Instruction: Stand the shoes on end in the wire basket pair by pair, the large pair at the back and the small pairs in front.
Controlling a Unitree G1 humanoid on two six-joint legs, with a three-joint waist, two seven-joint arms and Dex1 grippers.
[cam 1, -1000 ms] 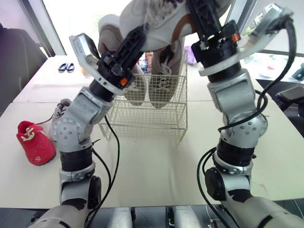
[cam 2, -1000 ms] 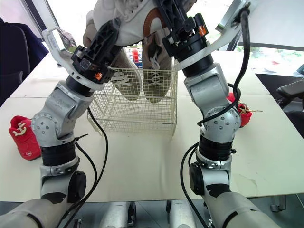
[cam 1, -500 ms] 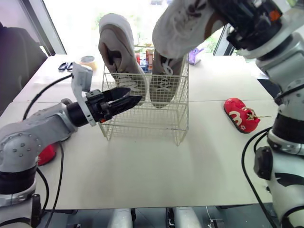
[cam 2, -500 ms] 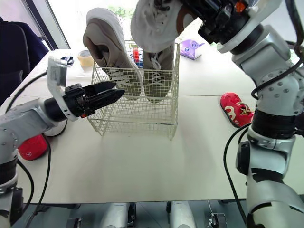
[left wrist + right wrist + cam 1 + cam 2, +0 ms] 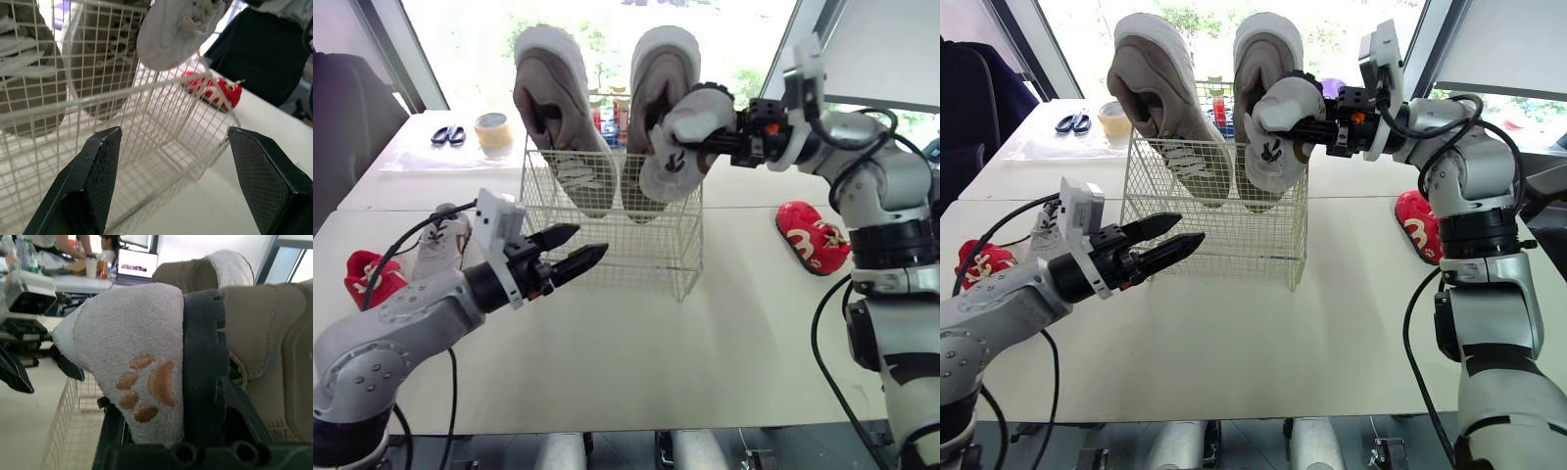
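Note:
A white wire basket [image 5: 607, 257] stands mid-table with two large beige shoes [image 5: 556, 113] upright on end at its back. My right gripper [image 5: 709, 143] is shut on a small white shoe [image 5: 677, 149] with a brown paw print on its upper [image 5: 142, 387]. It hangs at the basket's top rim on the right side, just in front of the right large shoe [image 5: 658, 78]. Low before the basket's left front, my left gripper [image 5: 588, 243] is open and holds nothing; its fingers [image 5: 93, 181] frame the mesh. Another small white shoe [image 5: 440, 240] lies on the table at the left.
One red shoe [image 5: 815, 235] lies right of the basket, another [image 5: 360, 274] at the far left beside the white one. Scissors [image 5: 448, 135] and a tape roll [image 5: 492, 130] sit at the back left. A dark chair [image 5: 342, 127] stands left of the table.
My left gripper let go of the small white shoe and dropped to the basket's left front. My right gripper carried the shoe down from overhead to the basket's rim.

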